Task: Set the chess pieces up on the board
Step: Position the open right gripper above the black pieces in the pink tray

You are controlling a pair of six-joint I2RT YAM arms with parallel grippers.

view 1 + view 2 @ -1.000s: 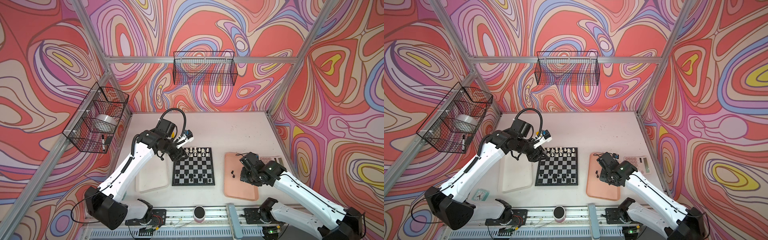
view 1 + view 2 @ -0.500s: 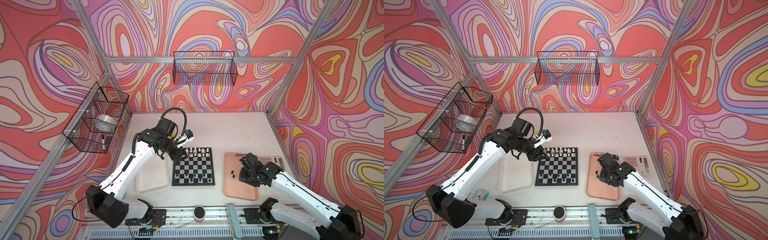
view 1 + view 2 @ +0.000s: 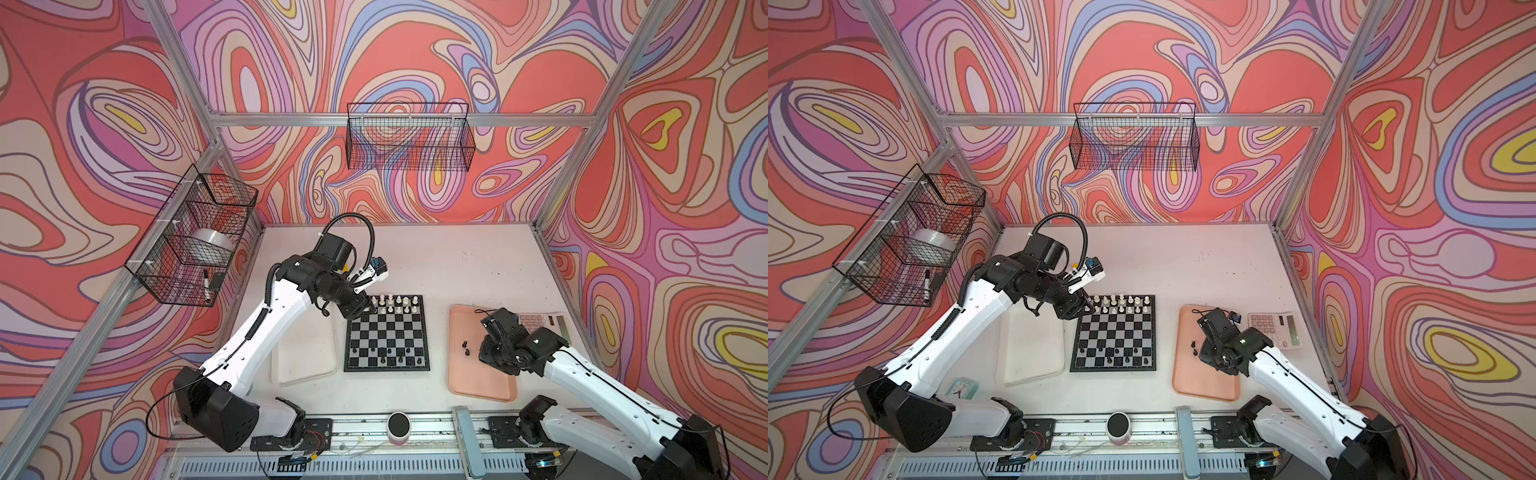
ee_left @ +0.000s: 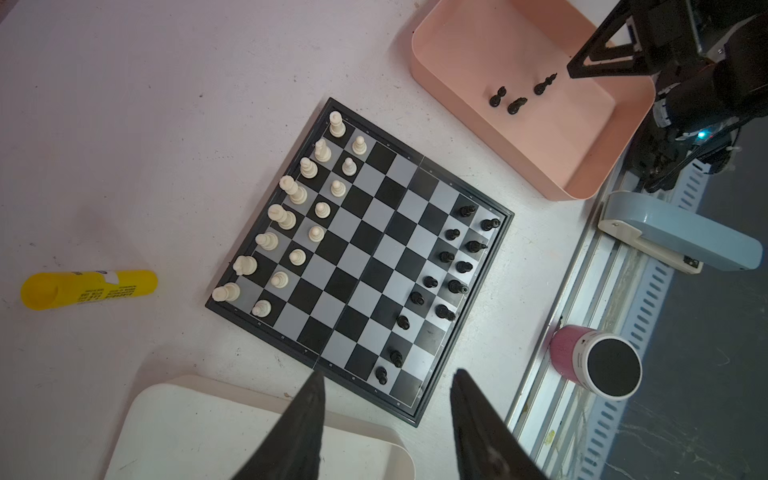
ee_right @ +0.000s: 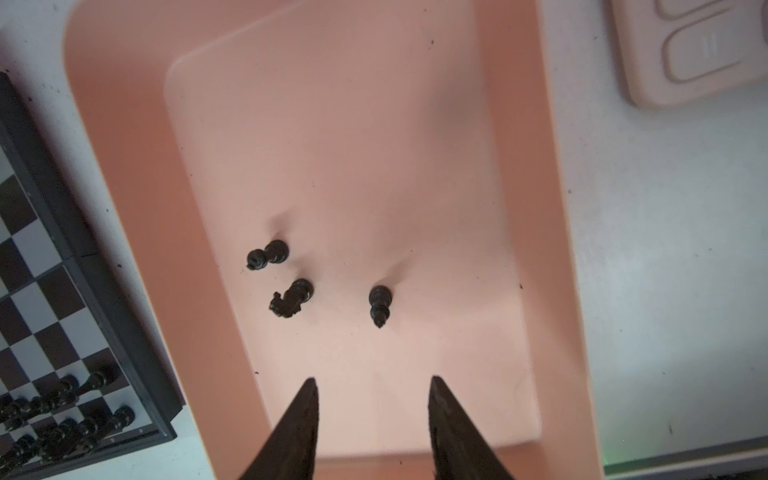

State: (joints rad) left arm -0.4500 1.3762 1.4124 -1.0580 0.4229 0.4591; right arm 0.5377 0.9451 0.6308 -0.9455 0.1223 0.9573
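The board (image 3: 386, 332) (image 3: 1115, 332) (image 4: 361, 257) lies mid-table. Cream-white chess pieces (image 4: 291, 216) fill its two far rows and black chess pieces (image 4: 451, 266) stand on its near rows. Three black pieces lie toppled in the pink tray (image 3: 486, 382): one (image 5: 268, 255), a knight (image 5: 292, 298) and a pointed one (image 5: 379, 305). My left gripper (image 4: 386, 374) (image 3: 368, 309) hovers high over the board's far left corner, open and empty. My right gripper (image 5: 372, 380) hangs open and empty over the tray, with the pointed piece just ahead of its fingertips.
A whitish tray (image 3: 305, 357) lies left of the board. A yellow glue stick (image 4: 89, 289) rests on the table beyond it. A calculator (image 3: 540, 322) sits right of the pink tray. A pink cylinder (image 3: 398, 424) and a grey-blue stapler (image 4: 681, 237) stand on the front rail.
The right arm has shifted slightly over the pink tray and its fingers stand a little closer together. The left arm has barely moved.
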